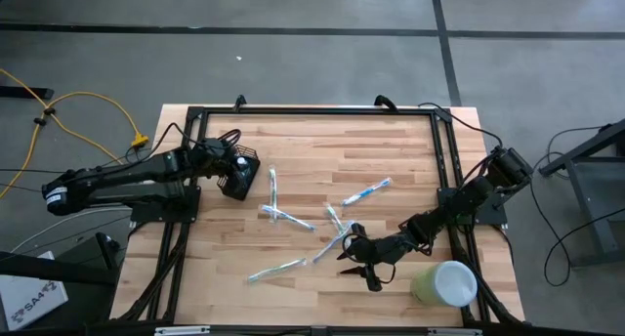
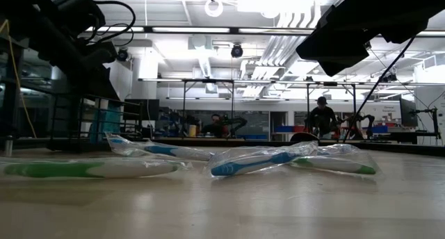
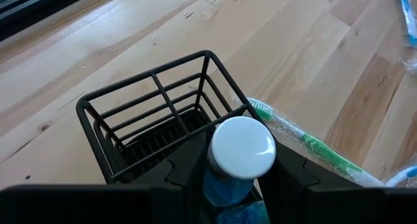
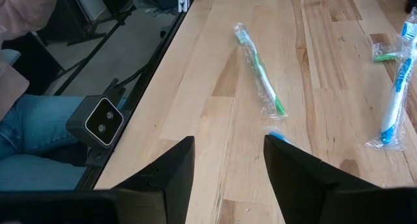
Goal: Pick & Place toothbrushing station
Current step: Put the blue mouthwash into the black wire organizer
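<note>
The left gripper (image 1: 234,166) grips a white-capped tube (image 3: 241,149) right over the black holder (image 1: 239,175) at the table's left rear; it should lower straight so the tube clears the wire rim. The right gripper (image 1: 363,270), fingers apart and empty, sits well away, near the green cup (image 1: 444,282).

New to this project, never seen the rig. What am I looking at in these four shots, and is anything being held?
Two dark robot arms work at a wooden table. One picture looks straight down, one sits at tabletop height, and one camera rides on each wrist. Wrapped toothbrushes lie scattered mid-table, and a pale green cup lies near the right arm. The left end effector is at the black wire holder, shut on a blue tube with a white cap at its rim. The right end effector is open and empty, raised over the table near the toothbrushes.
</note>
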